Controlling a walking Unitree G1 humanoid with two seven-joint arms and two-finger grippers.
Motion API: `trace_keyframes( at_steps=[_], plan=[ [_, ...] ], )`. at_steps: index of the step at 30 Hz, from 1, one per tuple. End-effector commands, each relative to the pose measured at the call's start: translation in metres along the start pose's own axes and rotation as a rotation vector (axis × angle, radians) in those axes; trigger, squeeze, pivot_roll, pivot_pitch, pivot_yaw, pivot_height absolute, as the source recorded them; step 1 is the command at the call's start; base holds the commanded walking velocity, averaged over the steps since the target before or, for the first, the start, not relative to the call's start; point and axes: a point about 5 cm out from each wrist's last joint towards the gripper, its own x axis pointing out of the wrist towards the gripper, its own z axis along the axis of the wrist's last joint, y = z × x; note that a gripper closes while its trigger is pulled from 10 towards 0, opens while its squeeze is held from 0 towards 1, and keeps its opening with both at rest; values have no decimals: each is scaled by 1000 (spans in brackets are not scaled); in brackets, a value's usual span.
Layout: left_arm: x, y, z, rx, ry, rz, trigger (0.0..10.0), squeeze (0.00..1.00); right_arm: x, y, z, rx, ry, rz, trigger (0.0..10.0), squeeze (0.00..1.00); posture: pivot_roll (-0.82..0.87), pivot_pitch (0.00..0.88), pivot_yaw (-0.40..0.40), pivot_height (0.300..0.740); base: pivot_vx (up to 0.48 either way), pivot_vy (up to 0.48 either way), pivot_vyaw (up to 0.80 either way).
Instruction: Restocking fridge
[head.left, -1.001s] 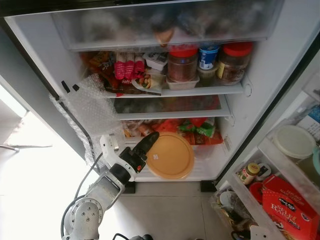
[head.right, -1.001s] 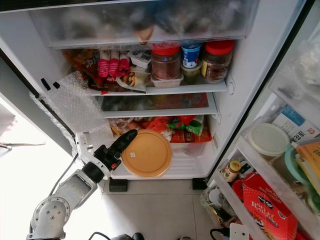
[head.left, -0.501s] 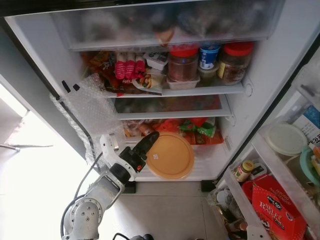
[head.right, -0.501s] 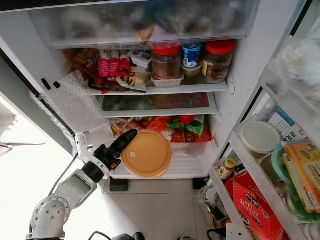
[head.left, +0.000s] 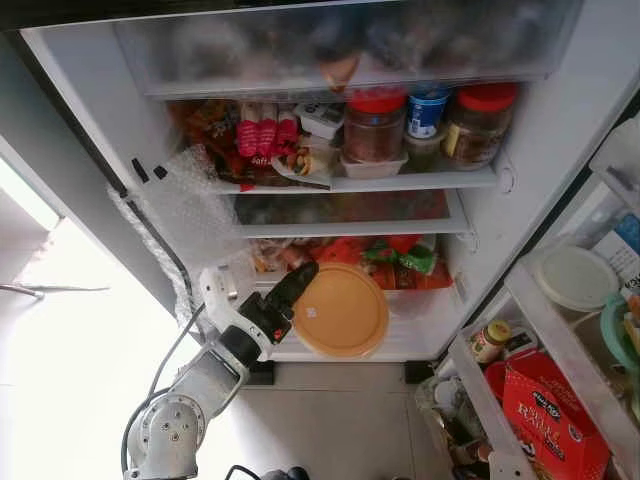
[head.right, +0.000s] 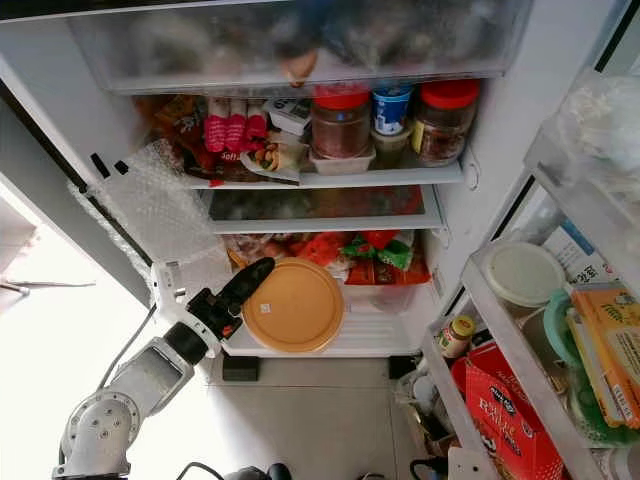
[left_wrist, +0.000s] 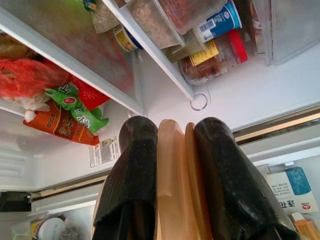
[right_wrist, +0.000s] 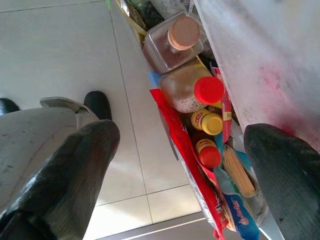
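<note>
A round orange plate (head.left: 342, 310) is held up in front of the fridge's bottom shelf (head.left: 400, 345). My left gripper (head.left: 290, 290) is shut on its left rim. In the left wrist view the two black fingers (left_wrist: 132, 170) clamp the plate's (left_wrist: 172, 190) thin edge between them. My right gripper (right_wrist: 182, 135) hangs low beside the door's bottom rack. Its fingers are wide apart with nothing between them.
Red and green packets (head.left: 395, 255) lie behind the plate. Jars (head.left: 375, 125) and tubs fill the upper shelf. Bubble wrap (head.left: 190, 205) hangs at the fridge's left wall. The open door at the right holds a red box (head.left: 555, 400), a white-lidded tub (head.left: 572, 277) and bottles (right_wrist: 192, 90).
The view has shifted slightly and the door shelves sit a little further left in the picture. My left gripper and the plate have stayed where they were.
</note>
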Motion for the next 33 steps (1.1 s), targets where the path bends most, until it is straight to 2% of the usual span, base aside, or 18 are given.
trace_keyframes(
  at_steps=[1, 6, 19, 29, 33],
  plan=[
    [-1, -4, 4, 14, -8, -14, 10000, 0, 0, -10, -3, 12, 7, -33, 10000, 0, -11, 149, 64, 740, 0, 0, 0],
    [0, -4, 4, 13, -11, -15, 10000, 0, 0, -10, -3, 22, 7, -29, 10000, 0, -10, 148, 64, 735, 0, 0, 0],
    [3, -5, 5, 13, -21, -20, 10000, 0, 0, -9, -3, 24, 4, -9, 10000, 0, -13, 144, 64, 650, 0, 0, 0],
    [4, -5, 6, 11, -33, -16, 10000, 0, 0, -8, -3, 25, -3, 7, 10000, 0, -13, 148, 62, 650, 0, 0, 0],
    [4, -5, 10, -19, -71, -11, 10000, 0, 0, -8, -3, 28, -2, 8, 10000, 0, -15, 151, 64, 650, 0, 0, 0]
  ],
)
